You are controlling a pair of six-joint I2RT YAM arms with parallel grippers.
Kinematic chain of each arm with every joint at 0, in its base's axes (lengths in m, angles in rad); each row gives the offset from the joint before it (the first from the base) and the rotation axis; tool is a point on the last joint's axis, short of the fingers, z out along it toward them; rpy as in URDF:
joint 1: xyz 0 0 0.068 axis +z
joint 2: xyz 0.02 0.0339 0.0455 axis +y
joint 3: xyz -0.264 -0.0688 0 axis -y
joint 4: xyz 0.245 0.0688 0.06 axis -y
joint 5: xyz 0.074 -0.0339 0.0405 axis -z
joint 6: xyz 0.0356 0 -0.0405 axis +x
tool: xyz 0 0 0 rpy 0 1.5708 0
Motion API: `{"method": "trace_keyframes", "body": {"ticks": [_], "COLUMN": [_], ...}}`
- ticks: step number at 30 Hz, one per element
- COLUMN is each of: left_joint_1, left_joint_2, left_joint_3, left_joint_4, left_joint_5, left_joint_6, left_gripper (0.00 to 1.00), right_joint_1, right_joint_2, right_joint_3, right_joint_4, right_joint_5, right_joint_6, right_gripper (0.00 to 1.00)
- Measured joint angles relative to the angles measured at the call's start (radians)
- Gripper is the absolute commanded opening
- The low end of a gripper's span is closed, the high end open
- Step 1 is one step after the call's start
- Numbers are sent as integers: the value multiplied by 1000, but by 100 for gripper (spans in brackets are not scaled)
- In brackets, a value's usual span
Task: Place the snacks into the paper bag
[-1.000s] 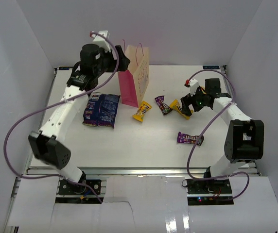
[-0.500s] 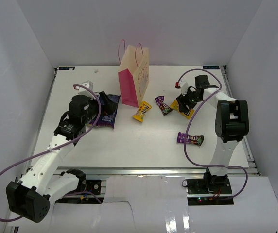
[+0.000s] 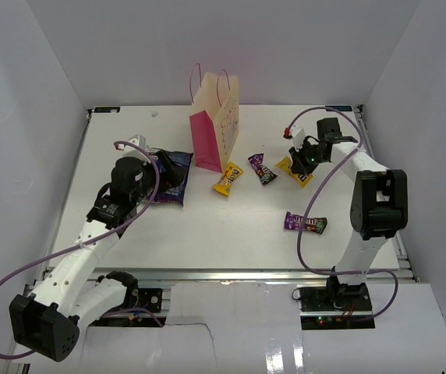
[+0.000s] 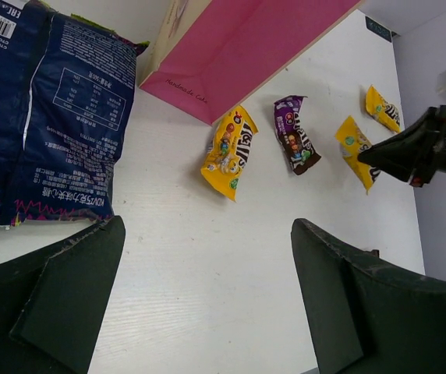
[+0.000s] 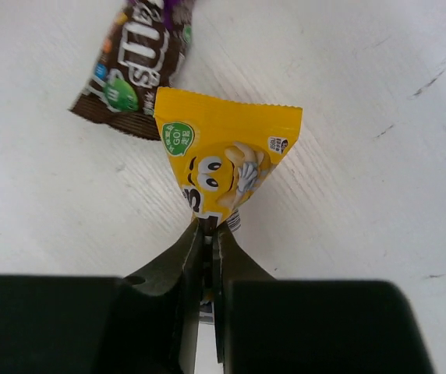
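Lying right of the paper bag (image 3: 221,125), a yellow packet (image 5: 227,156) is pinched across its middle in the closed jaws of the right gripper (image 5: 210,234), likely for lifting; the left gripper (image 4: 207,265) hangs wide open near the blue snack bag (image 4: 59,117).

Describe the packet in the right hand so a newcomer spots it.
Start at the pink-sided paper bag. A row of packets runs right from its base. Yours is the yellow packet just beyond the dark purple packet, the only one pinched in the right hand.
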Motion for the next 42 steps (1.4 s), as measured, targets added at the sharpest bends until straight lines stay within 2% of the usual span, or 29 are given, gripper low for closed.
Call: {"method": "trace_keyframes", "body": {"ticks": [4,8,12,16,20,25,31,37,42], "left_joint_1": [0,0,0,0,0,0,0,0,0], "left_joint_2": [-14,-24,-28,-43,-80,-132,-148,-154,-151], "left_joint_3": [-10,-11,-11,-12,-22,-47,-52,-57,-61], "left_joint_4": [-1,-4,-5,-12,-11,-20,-40,-45,-45], "left_joint_5": [-15,-35,-50,-60,-62,-63,-63,-63,-63], "left_joint_6": [-2,0,2,1,-5,-25,-40,-47,-48], "left_gripper": [98,98,98,98,98,98,98,98,98], "right_joint_1": [-1,38,161,328,473,547,571,575,576], "right_joint_2": [-105,-165,-167,-134,-77,15,145,190,189], "right_joint_3": [29,160,322,492,626,717,780,773,747], "right_joint_4": [-51,-82,-69,-16,127,311,455,525,600], "right_joint_5": [-96,-203,-275,-273,-153,71,394,577,629], "right_joint_6": [26,100,241,439,681,892,981,979,952], "right_gripper": [8,8,8,8,8,8,8,8,30]}}
